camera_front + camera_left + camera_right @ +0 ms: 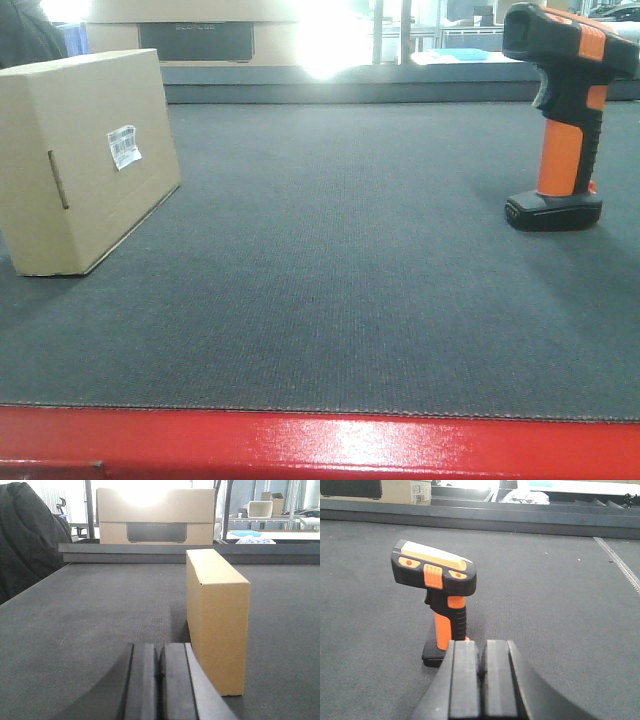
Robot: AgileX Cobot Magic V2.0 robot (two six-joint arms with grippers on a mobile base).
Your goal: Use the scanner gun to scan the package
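A tan cardboard package stands on its long edge at the left of the dark mat, with a white barcode label on its right face. An orange and black scanner gun stands upright on its base at the right. In the left wrist view the package stands just ahead and right of my left gripper, which is shut and empty. In the right wrist view the scanner gun stands just ahead and left of my right gripper, which is shut and empty. Neither gripper shows in the front view.
A dark grey mat covers the table, with a red front edge. A raised dark rail runs along the back. A large cardboard box stands behind it. A black garment lies at the left.
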